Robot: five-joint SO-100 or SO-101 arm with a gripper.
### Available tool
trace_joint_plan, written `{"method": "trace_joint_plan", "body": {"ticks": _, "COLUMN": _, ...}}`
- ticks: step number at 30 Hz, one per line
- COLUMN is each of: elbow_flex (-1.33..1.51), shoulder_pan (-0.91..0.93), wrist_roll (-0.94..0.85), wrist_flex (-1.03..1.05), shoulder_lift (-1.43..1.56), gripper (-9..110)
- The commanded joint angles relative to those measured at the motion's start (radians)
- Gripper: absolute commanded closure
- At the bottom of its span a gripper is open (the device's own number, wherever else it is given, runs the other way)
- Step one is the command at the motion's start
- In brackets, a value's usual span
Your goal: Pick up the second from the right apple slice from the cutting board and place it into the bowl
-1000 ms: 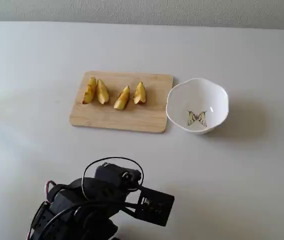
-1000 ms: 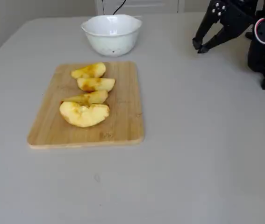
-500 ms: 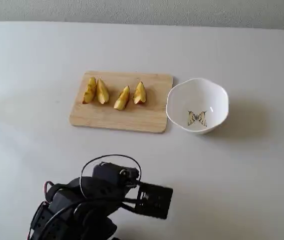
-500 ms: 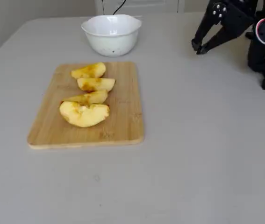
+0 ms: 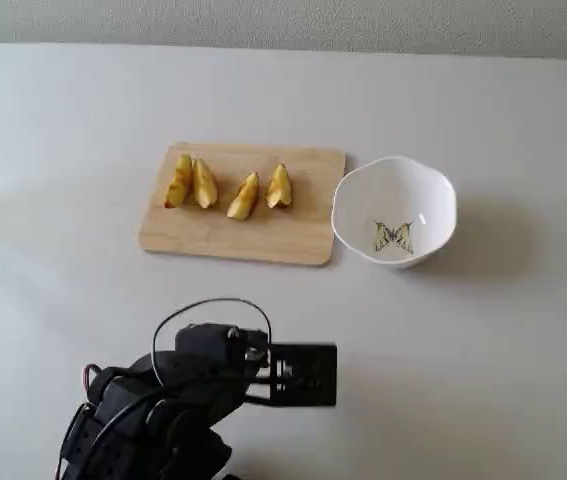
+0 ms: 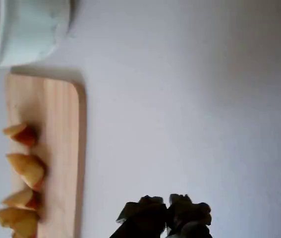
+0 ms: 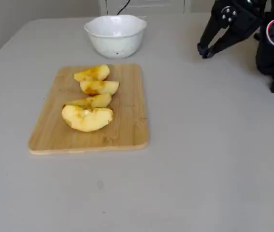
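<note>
The cutting board (image 5: 242, 204) lies in the upper middle of a fixed view, with four apple slices set in a row along its far half, so each can be taken from above without disturbing the rest. Counting from the right in that view, the slice wanted (image 5: 244, 196) is the second one; it stands a little apart from the rightmost slice (image 5: 279, 186), while the two slices at the left (image 5: 191, 182) lean against each other. That gap on both sides of the wanted slice should leave room for fingers to come down around it.

The bowl (image 5: 396, 175) sits just beside the board's right edge in the same view, empty, its butterfly drawing showing on the bottom. Placed so near, it makes the carry short.

The arm (image 5: 173, 405) is low in the frame, folded back well apart from the board, nothing near the fruit yet. In another fixed view the gripper (image 7: 206, 50) hangs at the upper right above the bare table, its tips close together and holding nothing. The wrist view shows the dark fingertips (image 6: 152, 210) at the bottom edge, nearly together, with the board at the left and the bowl in the upper left corner. I judge the reach has barely begun.
</note>
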Motion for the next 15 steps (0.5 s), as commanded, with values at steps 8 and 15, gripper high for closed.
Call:
{"method": "trace_joint_plan", "body": {"ticks": 8, "elbow_flex": -0.804, "shoulder_pan": -0.253, "wrist_roll": -0.505, "wrist_flex": 0.098, "shoulder_lift": -0.896, "gripper": 71}}
{"method": "trace_joint_plan", "body": {"ticks": 15, "elbow_flex": -1.417, "shoulder_pan": -0.313, "wrist_roll": -0.463, "wrist_flex": 0.138, "shoulder_lift": -1.485, "gripper": 70}}
